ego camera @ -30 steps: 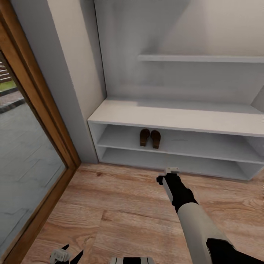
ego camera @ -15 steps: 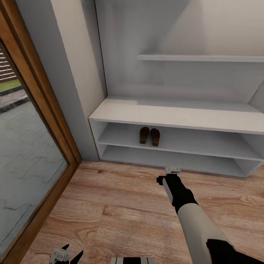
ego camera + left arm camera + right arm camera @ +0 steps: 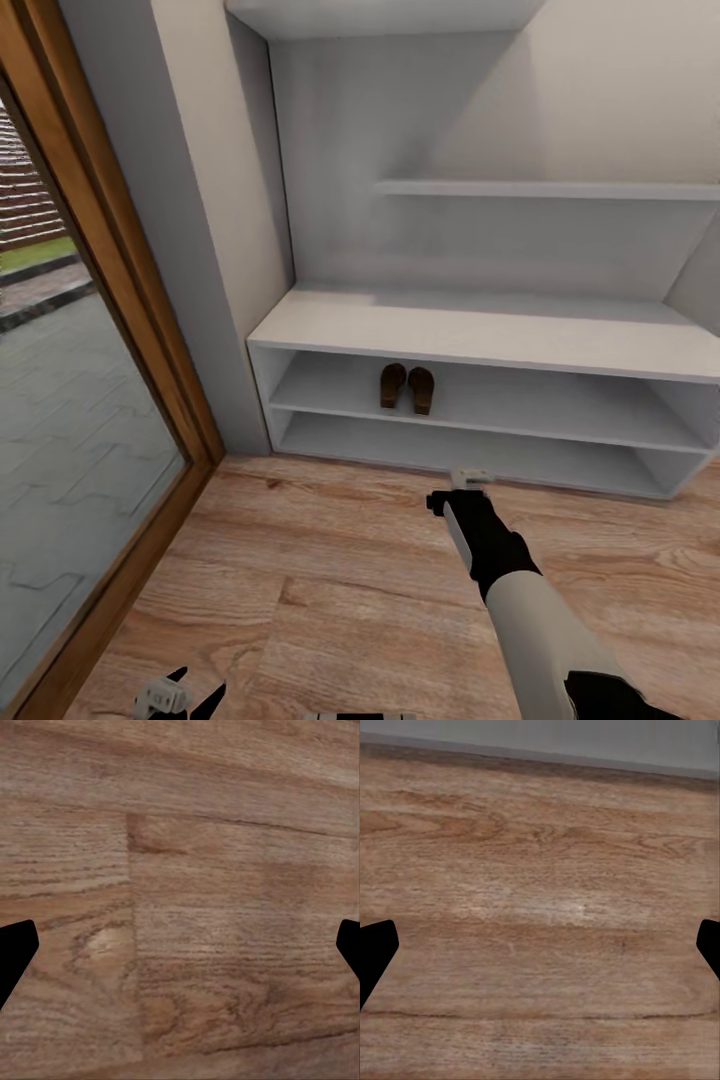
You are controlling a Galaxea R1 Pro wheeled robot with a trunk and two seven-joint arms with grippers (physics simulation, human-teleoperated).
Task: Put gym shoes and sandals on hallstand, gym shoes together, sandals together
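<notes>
Wood-plank corridor floor point(image 3: 330, 590); pale hallstand point(image 3: 480, 335) against wall; sandals point(image 3: 407, 387) on shelf.

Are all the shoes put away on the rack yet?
Half done, it seems. The two sandals sit side by side on the upper shelf of the rack. Nothing is in hand: the left tool and the right tool are both open over bare wood floor. No sneakers are on the rack or on the floor seen here, so those are left to fetch.
</notes>
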